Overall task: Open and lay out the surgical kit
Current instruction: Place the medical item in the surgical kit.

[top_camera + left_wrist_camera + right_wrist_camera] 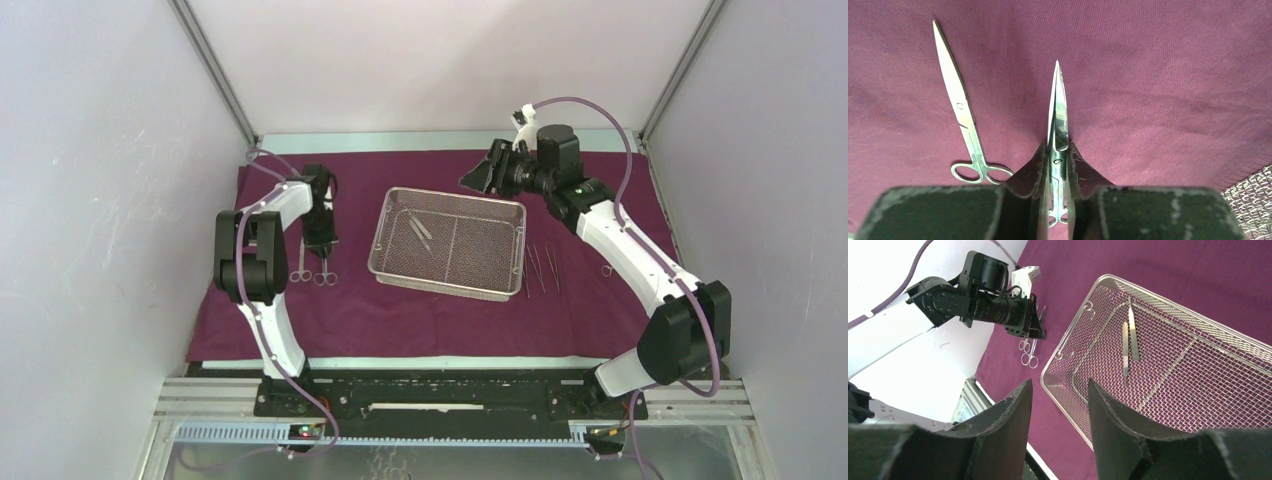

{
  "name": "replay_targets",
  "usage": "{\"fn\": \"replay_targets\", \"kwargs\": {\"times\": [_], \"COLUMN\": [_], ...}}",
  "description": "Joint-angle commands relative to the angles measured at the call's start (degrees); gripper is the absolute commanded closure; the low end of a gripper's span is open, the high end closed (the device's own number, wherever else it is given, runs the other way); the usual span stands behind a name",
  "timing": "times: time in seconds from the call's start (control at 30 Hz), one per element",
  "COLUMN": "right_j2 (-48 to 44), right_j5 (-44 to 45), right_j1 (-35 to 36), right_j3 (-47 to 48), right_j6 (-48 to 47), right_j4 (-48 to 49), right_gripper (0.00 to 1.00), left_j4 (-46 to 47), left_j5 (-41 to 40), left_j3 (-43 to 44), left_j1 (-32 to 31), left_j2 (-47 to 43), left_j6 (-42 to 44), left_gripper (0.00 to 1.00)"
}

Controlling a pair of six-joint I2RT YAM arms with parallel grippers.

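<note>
The maroon cloth wrap [440,320] lies spread flat on the table, its edges running close to the enclosure walls [90,200]. The wire-mesh tray [440,285] sits near its middle, with bare cloth open along the tray's near side.

Left of the tray, my left gripper [1057,150] is clamped on a pair of scissors [1058,110] at the pivot, the blades pointing out past the fingers. A small engraving by the screw is too fine to read. Beyond the tray's far right corner, my right gripper [1060,390] hangs with jaws spread and nothing between them.

A second pair of scissors [962,107] lies on the cloth just beside the held pair. Two slim scalpel handles [1125,352] rest close together in the tray's left half. Thin instruments [540,268] lie on the cloth just right of the tray's rim.
</note>
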Motion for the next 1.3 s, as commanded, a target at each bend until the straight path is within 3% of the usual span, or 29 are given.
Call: {"fn": "replay_targets", "kwargs": {"times": [0.0,0.27,0.37,0.53,0.63,0.7,0.83,1.07,1.1,1.2,1.27], "right_j2": [-1.67,-1.58,-1.38,-0.78,-0.13,0.6,3.37,10.28,11.66,15.61,18.37], "right_j5": [-0.56,-0.51,-0.46,0.27,0.61,0.71,1.38,9.96,11.81,15.48,16.89], "right_j1": [-0.35,-0.3,-0.29,-0.03,0.09,0.02,0.16,3.61,4.33,6.29,7.43], "right_j3": [-0.11,-0.11,-0.08,-0.08,-0.13,0.11,2.73,8.55,9.88,13.24,15.41], "right_j6": [-0.32,-0.34,-0.5,-1.3,-2.11,-2.85,-5.1,-10.85,-11.73,-13.4,-13.86], "right_j4": [1.5,1.49,1.58,1.45,1.54,1.42,-1.72,-8.01,-9.14,-11.1,-11.71], "right_gripper": [0.47,0.47,0.47,0.46,0.45,0.43,0.41,0.4,0.4,0.4,0.4], "left_j4": [-0.85,-2.45,-3.29,-6.08,-7.62,-8.73,-9.31,-3.82,-2.07,3.93,7.93], "left_j5": [-1.53,-3.86,-4.9,-7.61,-8.61,-8.43,-3.81,3.23,4.63,8.28,10.5], "left_j3": [0.56,2.41,3.87,9.22,12.86,15.36,17.68,14.28,12.9,7.42,3.37], "left_j1": [-0.04,-0.19,-0.6,-1.48,-1.9,-1.95,-2.15,-3.87,-3.85,-3.83,-3.87], "left_j2": [-2.42,-2.02,-1.62,-1.3,-2.36,-3.1,-5.58,-13.79,-15.07,-19.19,-22.14], "left_j6": [1.13,0.52,0.16,-1.65,-2.51,-3.57,-5.56,-9.04,-9.71,-12.31,-14.25], "left_gripper": [0.86,0.64,0.61,0.5,0.39,0.32,0.29,0.21,0.12,0.01,0.0]}}
